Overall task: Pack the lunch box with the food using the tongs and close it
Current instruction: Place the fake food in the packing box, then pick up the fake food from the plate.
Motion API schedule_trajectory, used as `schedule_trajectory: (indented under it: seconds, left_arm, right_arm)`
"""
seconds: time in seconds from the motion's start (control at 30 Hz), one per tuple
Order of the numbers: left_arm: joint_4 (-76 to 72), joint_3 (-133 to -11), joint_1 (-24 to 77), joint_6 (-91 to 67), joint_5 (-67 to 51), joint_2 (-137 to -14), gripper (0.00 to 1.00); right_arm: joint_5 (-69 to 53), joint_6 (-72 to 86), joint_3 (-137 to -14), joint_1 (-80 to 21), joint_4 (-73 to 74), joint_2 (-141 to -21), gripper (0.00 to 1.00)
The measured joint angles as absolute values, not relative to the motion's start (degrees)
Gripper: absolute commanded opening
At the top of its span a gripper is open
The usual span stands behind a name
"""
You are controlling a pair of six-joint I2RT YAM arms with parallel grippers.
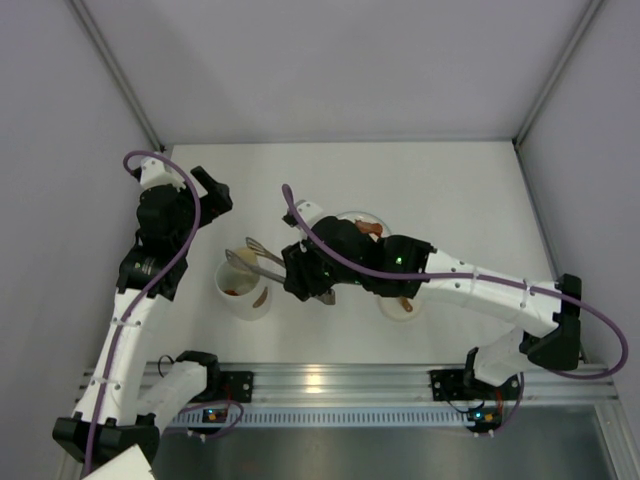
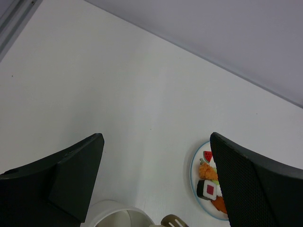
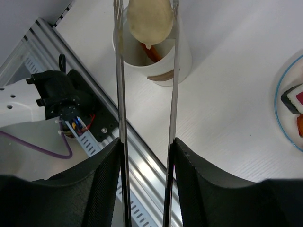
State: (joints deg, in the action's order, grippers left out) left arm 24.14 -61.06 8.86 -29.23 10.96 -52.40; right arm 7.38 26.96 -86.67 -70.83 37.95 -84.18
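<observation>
Now right gripper [image 3: 147, 144] pinches tongs [image 3: 121, 94] — tips hold pale food piece [image 3: 149, 19] over lunch box [image 3: 182, 61], near front edge of table [image 1: 450, 200] — left gripper [image 2: 156, 142] spread wide.

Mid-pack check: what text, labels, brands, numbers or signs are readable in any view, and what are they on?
No readable text in any view.
On the tub: only a brown mark, not lettering.
On the plate: a watermelon-slice print, no words.
On the tongs: no stamp visible.
On the circuit boards: any markings are too small to read.
</observation>
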Motion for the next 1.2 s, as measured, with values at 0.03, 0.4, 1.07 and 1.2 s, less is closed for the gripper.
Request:
schedule_trajectory:
  seconds: [0.03, 0.4, 1.07, 1.2]
  left_arm:
    - [24.1, -61.1, 8.9, -29.3, 10.9, -52.4, 0.99]
    - [24.1, -61.1, 8.9, -29.2, 10.9, -52.4, 0.99]
    - [24.2, -61.1, 8.9, -29.2, 10.9, -52.4, 0.99]
    - [24.1, -61.1, 8.9, -29.2, 10.8, -52.4, 0.99]
  right_arm:
    - [7.4, 27.0, -86.7, -70.8, 37.9, -84.2, 0.47]
    - [8.1, 27.0, -86.7, -71.0, 37.9, -84.2, 0.54]
    - [14.7, 25.0, -69.1, -50.3, 39.6, -71.4, 0.54]
    - [13.2, 24.5, -66.4, -49.7, 39.4, -75.2, 0.52]
